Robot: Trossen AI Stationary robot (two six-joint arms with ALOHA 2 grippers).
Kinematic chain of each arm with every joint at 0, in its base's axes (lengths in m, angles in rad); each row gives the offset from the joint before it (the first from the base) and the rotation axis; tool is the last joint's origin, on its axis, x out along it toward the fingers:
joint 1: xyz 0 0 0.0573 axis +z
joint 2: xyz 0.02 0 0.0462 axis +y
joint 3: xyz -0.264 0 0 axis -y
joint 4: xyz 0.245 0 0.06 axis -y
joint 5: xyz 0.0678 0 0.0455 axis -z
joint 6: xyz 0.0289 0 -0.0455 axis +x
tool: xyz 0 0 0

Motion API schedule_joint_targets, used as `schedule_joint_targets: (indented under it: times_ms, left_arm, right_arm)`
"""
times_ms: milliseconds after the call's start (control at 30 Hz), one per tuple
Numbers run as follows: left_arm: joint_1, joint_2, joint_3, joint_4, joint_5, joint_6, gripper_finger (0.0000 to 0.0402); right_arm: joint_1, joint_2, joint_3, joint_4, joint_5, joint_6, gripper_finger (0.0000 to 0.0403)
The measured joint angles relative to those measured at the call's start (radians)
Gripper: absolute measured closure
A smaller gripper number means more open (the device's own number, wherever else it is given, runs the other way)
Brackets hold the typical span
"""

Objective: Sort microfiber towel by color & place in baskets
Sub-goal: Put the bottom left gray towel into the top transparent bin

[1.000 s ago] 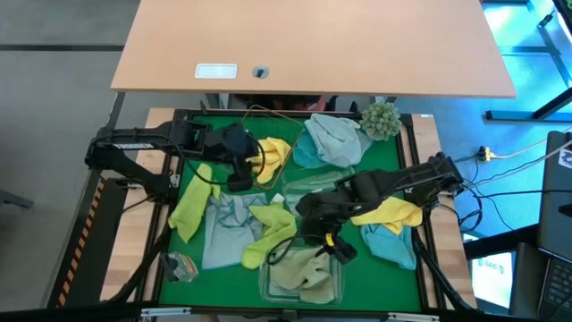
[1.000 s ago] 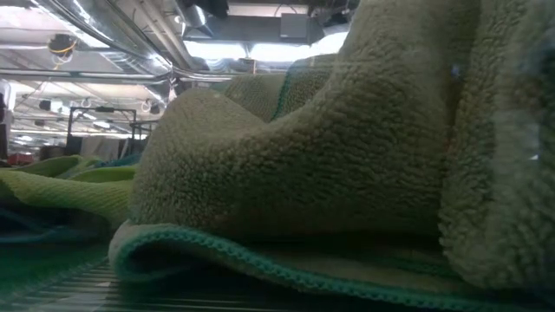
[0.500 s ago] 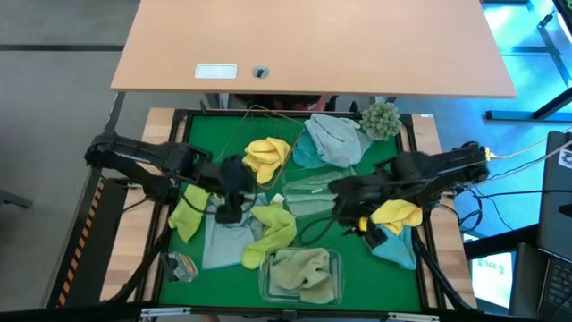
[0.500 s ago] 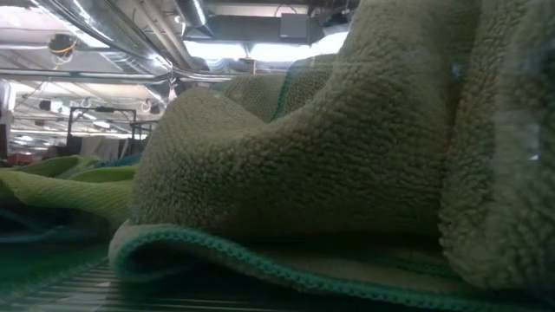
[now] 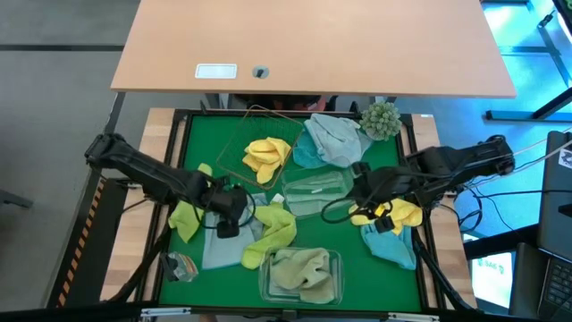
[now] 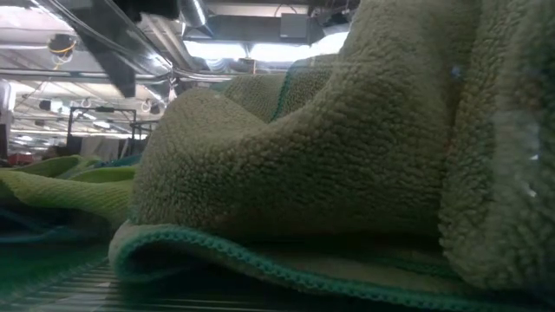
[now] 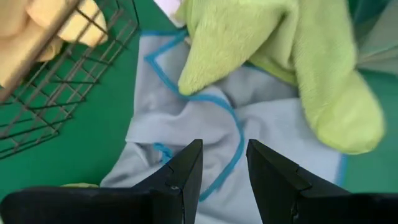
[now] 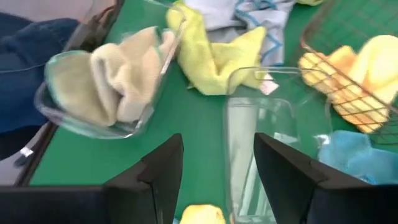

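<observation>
My left gripper [image 5: 228, 221] hangs part open above a light blue towel [image 7: 186, 124] that lies flat on the green mat; its fingers stand over the towel's blue-hemmed edge. A lime towel [image 5: 273, 228] lies partly over that blue towel. My right gripper [image 5: 362, 201] is open and empty, in the air beside the empty clear tub [image 5: 317, 192]. A yellow towel [image 5: 268, 154] sits in the wire basket [image 5: 255, 130]. An olive towel [image 5: 302, 268] fills the near clear tub [image 8: 59, 115] and blocks the low view [image 6: 303, 173].
Another lime towel [image 5: 186, 216] lies at the left. A yellow towel [image 5: 402, 215] and a teal one [image 5: 393, 246] lie under the right arm. A light blue towel [image 5: 331, 139] and a fuzzy ball plant [image 5: 380, 118] are at the far side.
My left gripper has moved from the wire basket toward the near edge and down over the light blue towel, turning as it went; the yellow towel stays in the basket. My right gripper has drawn back from the near tub toward the right edge; the olive towel stays in that tub.
</observation>
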State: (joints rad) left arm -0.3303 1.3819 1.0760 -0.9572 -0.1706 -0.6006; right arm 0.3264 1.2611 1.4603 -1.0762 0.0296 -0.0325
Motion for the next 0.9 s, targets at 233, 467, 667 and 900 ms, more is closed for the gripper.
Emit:
schedule_joint_targets:
  times_ms: [233, 467, 667, 900]
  left_arm:
    - [-0.025, 0.000, -0.118, 0.111, 0.022, 0.000, 0.0282]
    - [-0.064, 0.000, -0.232, 0.243, 0.035, 0.000, 0.0282]
    - [-0.090, 0.000, -0.285, 0.282, 0.035, -0.001, 0.0282]
    - [-0.106, 0.000, -0.352, 0.370, 0.030, -0.002, 0.0282]
  right_arm:
    - [0.000, -0.091, -0.185, 0.109, 0.016, 0.058, 0.0205]
    - [0.000, -0.164, -0.382, 0.229, 0.101, 0.134, 0.0205]
    - [0.000, -0.190, -0.506, 0.334, 0.102, 0.191, 0.0205]
    - [0.000, -0.191, -0.572, 0.401, 0.102, 0.217, 0.0205]
